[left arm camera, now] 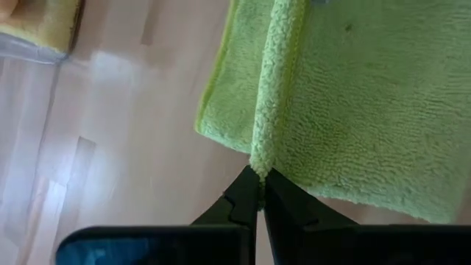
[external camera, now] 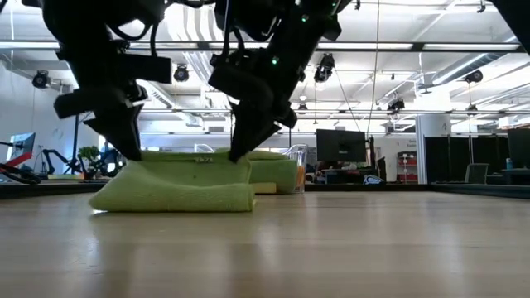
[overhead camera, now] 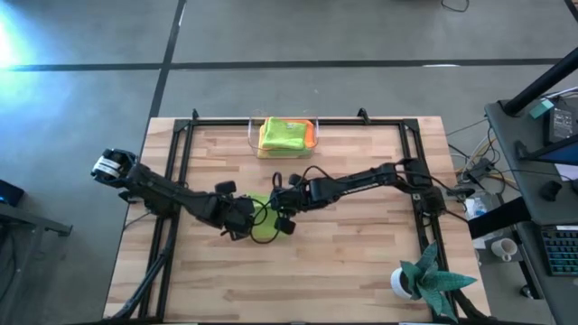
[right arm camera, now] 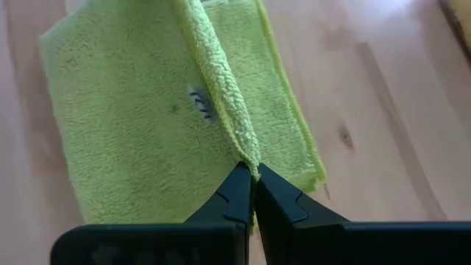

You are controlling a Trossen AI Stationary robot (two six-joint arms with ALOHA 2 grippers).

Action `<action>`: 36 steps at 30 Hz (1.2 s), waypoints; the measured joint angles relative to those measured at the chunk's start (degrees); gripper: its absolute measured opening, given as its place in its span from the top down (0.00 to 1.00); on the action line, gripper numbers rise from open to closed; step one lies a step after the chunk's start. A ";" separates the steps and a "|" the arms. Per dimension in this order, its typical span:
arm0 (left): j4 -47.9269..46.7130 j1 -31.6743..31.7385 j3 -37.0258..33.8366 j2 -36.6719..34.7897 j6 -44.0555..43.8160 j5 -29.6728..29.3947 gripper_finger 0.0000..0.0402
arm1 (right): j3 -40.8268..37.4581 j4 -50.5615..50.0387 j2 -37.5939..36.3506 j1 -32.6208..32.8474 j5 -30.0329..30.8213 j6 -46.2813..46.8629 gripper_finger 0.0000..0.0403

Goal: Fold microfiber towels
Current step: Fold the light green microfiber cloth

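Nearest us on the worktop [overhead camera: 361, 262], the lime green towel [external camera: 178, 189] lies part-folded near the middle. Our left hand [left arm camera: 259, 175] and right hand [right arm camera: 252, 171] each pinch one end of its raised edge, fingers closed, both arms leaning inward over it. Beyond, folded towels [overhead camera: 284, 135] fill the clear bin [overhead camera: 254, 132].

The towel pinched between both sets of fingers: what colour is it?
Lime green towel; right wrist view.
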 joint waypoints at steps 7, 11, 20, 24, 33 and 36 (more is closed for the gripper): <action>1.13 1.82 -0.77 0.00 0.01 -0.44 1.00 | -0.02 -0.27 0.00 -1.60 0.17 0.13 0.98; 1.31 2.55 -0.77 0.01 0.02 -0.60 1.00 | 0.00 -0.58 0.00 -1.73 0.34 0.20 0.98; 1.90 3.04 -0.79 0.02 -0.10 -2.53 0.94 | -0.07 -1.70 0.00 -2.74 2.69 0.44 0.98; 1.86 3.05 -0.79 0.02 -0.04 -2.67 0.88 | -0.11 -2.20 0.00 -3.08 2.85 0.44 0.98; 2.06 3.03 -0.79 0.02 -0.21 -0.31 0.74 | -0.13 -2.24 0.50 -4.02 3.94 0.47 0.98; 2.10 3.02 -0.79 0.02 -0.30 1.81 0.73 | -0.13 -2.16 0.95 -4.09 4.25 0.43 0.98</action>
